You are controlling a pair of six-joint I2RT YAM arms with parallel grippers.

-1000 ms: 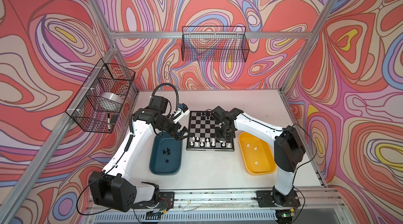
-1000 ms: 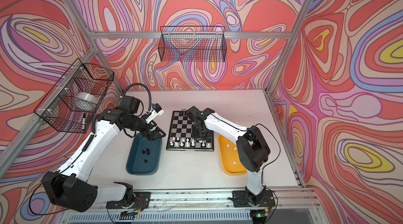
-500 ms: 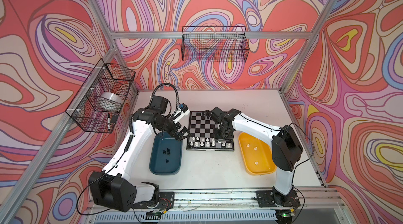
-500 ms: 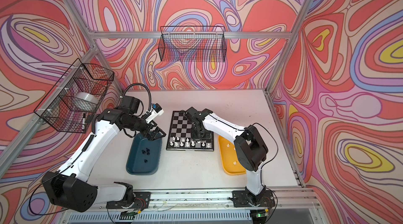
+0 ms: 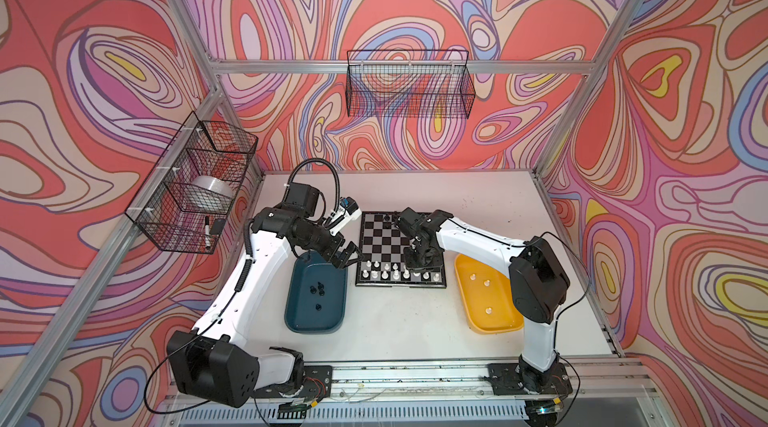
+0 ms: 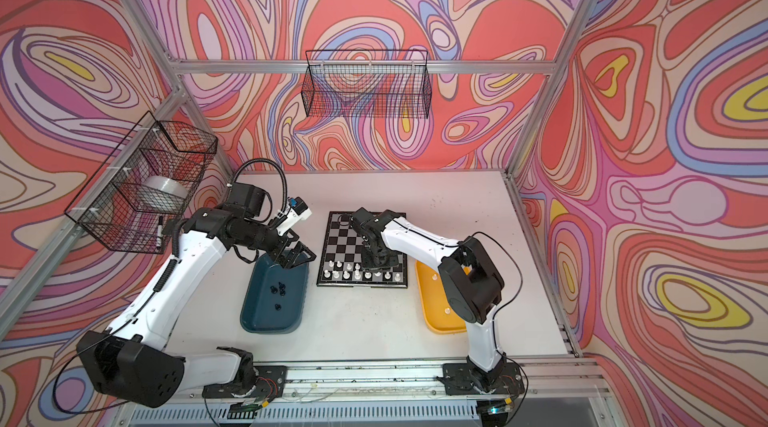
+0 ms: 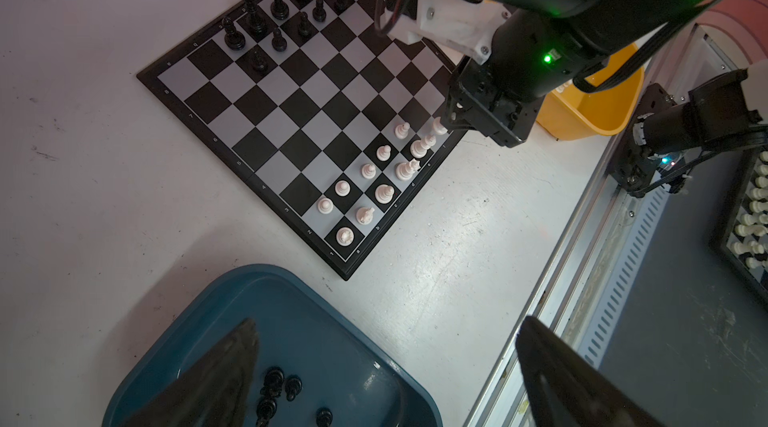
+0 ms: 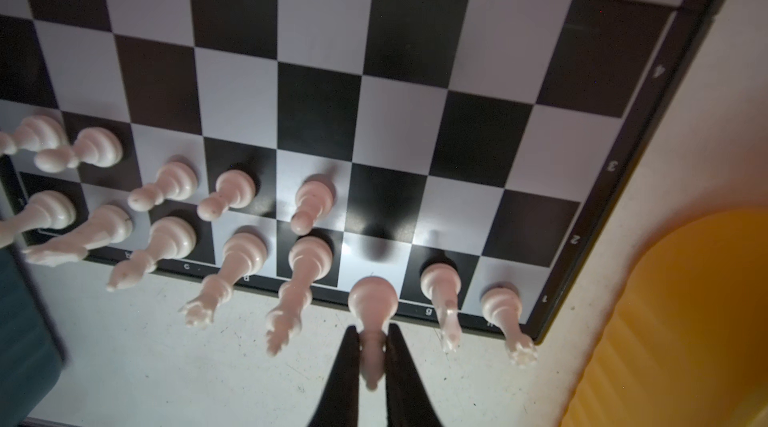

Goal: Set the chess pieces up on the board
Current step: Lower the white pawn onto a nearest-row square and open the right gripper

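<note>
Right wrist view: the right hand (image 8: 372, 335) is closed tight on a white piece (image 8: 372, 300). Its two dark fingers (image 8: 347, 362) pinch the slim upper part, and the round base faces the board (image 8: 318, 18), over the edge row between two other white pieces (image 8: 309, 256). Whether the base touches the square I cannot tell. In both top views this hand (image 5: 417, 269) sits low over the lower right part of the board, close to the yellow tray (image 5: 498, 321), in which a few more white pieces lie. The left hand (image 7: 386, 321) stands wide open with nothing in it, hovering above the teal tray (image 7: 332, 321), where several black pieces (image 7: 276, 387) lie loose. In a top view it hangs over the tray's upper end, just left of the board. More black pieces stand on the board's far rows, well apart from both hands. Board and trays rest on the white worktop (image 5: 395, 333).
</note>
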